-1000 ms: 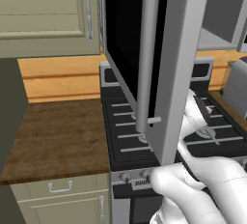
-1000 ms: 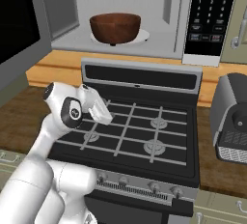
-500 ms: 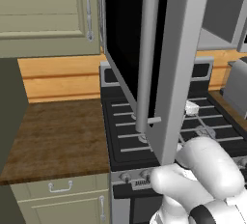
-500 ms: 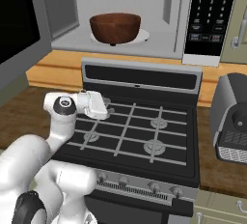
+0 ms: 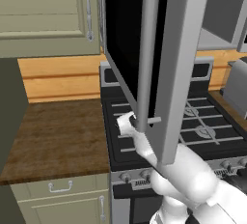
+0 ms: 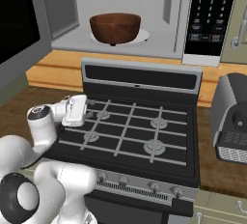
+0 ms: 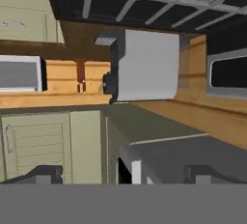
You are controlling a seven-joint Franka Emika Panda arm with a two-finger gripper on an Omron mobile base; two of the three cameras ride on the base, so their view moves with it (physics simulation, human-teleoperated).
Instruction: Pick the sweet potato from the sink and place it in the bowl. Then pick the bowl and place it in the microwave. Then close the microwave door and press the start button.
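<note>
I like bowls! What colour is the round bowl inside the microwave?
Dark reddish-brown bowl, clearest in the right base view.

You've got the dark reddish-brown bowl [image 6: 116, 27] upright inside the microwave [image 6: 159, 49], at twelve o'clock above the stove; the microwave door [image 5: 140, 49] stands wide open.

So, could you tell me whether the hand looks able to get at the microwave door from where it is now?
Probably yes. The open hand hangs low over the stove, empty, and the microwave door stands swung out just above and beside it with nothing between them.
</note>
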